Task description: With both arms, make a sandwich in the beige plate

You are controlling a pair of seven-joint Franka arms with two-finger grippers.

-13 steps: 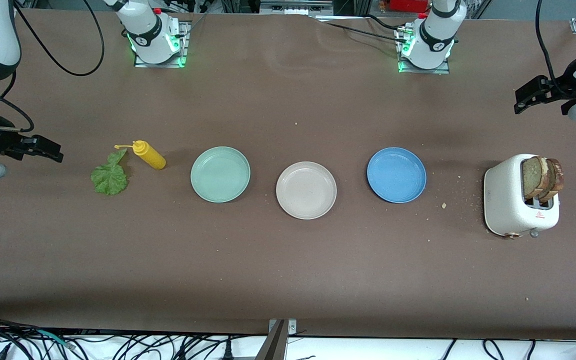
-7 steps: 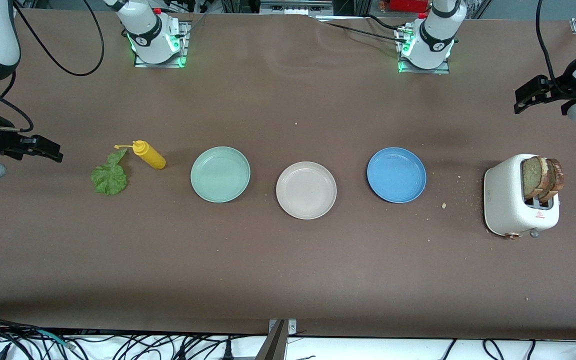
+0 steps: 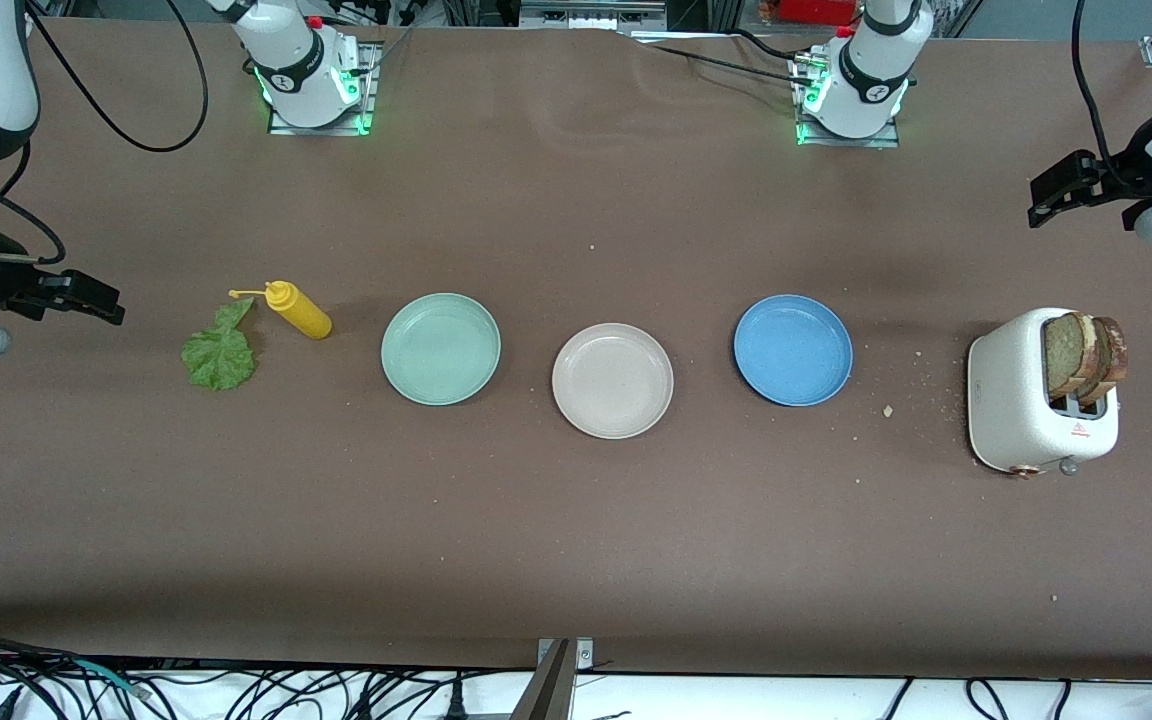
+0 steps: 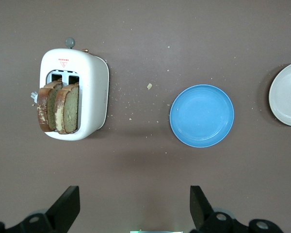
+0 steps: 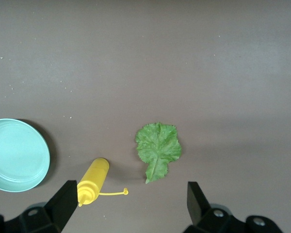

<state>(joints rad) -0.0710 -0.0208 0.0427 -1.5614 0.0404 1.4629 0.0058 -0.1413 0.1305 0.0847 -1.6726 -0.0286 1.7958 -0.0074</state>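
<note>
With both my left gripper [image 4: 131,206] and right gripper [image 5: 128,204] spread and holding nothing, I worry the 2 bread slices [image 4: 59,107] jam in the toaster [image 4: 87,99] below my left gripper and tip it.

table [image 3: 576,540]: plain dull brown, speckled with pale crumbs near the toaster
beige plate [image 3: 613,380]: cream-beige, unpatterned
mint plate [image 3: 441,349]: pale mint green
blue plate [image 3: 793,350]: solid mid blue
lettuce leaf [image 3: 220,354]: green with a lighter midrib
squeeze bottle [image 3: 300,311]: yellow all over, cap included
toaster [image 3: 1021,405]: off-white, with a small red triangle mark
bread slices [image 3: 1084,354]: tan crumb, dark brown crust
left gripper [image 3: 1046,201]: black
right gripper [image 3: 101,300]: black
</note>
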